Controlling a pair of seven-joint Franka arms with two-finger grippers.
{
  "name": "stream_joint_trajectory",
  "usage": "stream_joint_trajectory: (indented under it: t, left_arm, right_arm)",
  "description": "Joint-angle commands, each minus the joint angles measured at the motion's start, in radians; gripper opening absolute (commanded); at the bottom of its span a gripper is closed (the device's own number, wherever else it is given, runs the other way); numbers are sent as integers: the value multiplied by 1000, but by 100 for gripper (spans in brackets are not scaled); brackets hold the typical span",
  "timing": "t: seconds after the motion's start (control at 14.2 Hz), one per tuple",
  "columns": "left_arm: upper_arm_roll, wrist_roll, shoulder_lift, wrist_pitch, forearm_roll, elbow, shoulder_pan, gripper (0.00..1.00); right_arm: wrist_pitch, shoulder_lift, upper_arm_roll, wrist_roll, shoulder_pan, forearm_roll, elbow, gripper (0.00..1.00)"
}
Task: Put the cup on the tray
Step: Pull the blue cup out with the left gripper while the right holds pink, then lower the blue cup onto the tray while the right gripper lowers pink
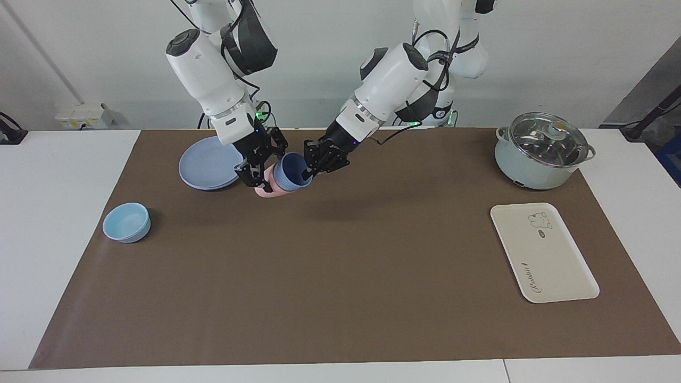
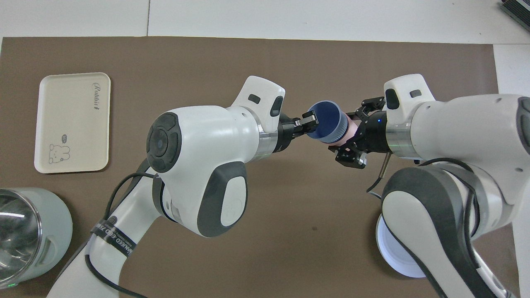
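Note:
The periwinkle-blue cup (image 1: 291, 173) (image 2: 327, 122) is nested in a pink tumbler (image 1: 266, 187) (image 2: 351, 128), and both are held tilted in the air over the mat beside the blue plate. My right gripper (image 1: 254, 178) (image 2: 356, 130) is shut on the pink tumbler. My left gripper (image 1: 307, 171) (image 2: 310, 121) is shut on the cup's rim, with one finger inside the mouth. The cream tray (image 1: 542, 255) (image 2: 72, 124) with the bear print lies flat toward the left arm's end of the table, with nothing on it.
A round blue plate (image 1: 205, 167) (image 2: 397, 265) lies under the right arm, near the robots. A light-blue bowl (image 1: 126, 222) sits toward the right arm's end. A lidded pale-green pot (image 1: 542, 151) (image 2: 25, 231) stands nearer to the robots than the tray.

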State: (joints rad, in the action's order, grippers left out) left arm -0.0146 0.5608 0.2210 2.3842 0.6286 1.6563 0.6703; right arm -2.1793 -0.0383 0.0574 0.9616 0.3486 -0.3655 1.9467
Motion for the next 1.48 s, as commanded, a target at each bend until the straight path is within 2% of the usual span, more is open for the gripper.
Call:
stream_joint_trajectory:
  t: [0.0,0.14,0.35,0.49,0.56,0.7,0.91,1.05,1.19,1.41]
  left_arm:
    - [10,8,23,-199,-17,-116,-75,0]
    - [10,5,26,-281,-26,-159,-170,0]
    - [10,-9,14,-341,-171,-190,-288,0]
    - [11,-31,5,-401,-237,-197,-362,0]
    - [12,-48,-3,-410,-266,-198,-397,0]
    - [10,-85,-15,-413,-311,-178,-471,0]
    - [12,-264,-38,-408,-354,-123,-608,0]
    - [16,-407,-60,-382,-378,-69,-691,0]
    - [16,-522,-75,-334,-383,-21,-768,0]
    - [16,-681,-98,-239,-383,81,-871,0]
  right_arm:
    - [-10,-2,4,-23,-7,16,-12,0]
    - [-11,-2,5,-21,-13,14,-12,0]
    - [-13,-3,19,-11,-33,5,-6,0]
    - [-17,0,19,11,-103,-38,-8,0]
    - [-28,0,21,50,-124,-105,0,0]
    - [-139,20,19,191,-189,-266,37,0]
    - [-229,112,19,427,-236,-649,44,0]
    - [-220,153,19,650,-278,-894,67,0]
    - [-194,176,21,788,-315,-1031,100,0]
    - [-126,236,19,919,-376,-1133,104,0]
